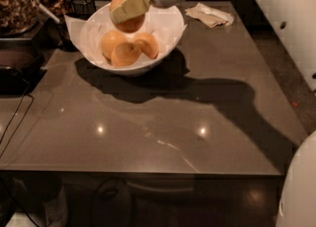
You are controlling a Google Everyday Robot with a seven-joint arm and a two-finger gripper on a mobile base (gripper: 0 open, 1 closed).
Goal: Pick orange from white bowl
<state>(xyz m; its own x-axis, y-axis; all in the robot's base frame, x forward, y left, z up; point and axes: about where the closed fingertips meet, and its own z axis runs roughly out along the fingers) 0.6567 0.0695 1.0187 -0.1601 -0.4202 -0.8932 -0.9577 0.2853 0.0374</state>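
Note:
The white bowl [165,28] stands at the far left of the brown table, lined with white paper. Three smaller oranges [127,47] lie in it. My gripper [127,10] reaches in from the upper right and is shut on the orange [129,22], which it holds lifted above the bowl's back part, clear of the other three. A yellowish finger [129,7] lies across the front of the orange and hides its middle.
A crumpled napkin [210,15] lies at the table's far right. Dark containers and a black tray [17,63] stand off the left edge, with a cable [15,122] hanging there. My white arm [276,4] spans the top right.

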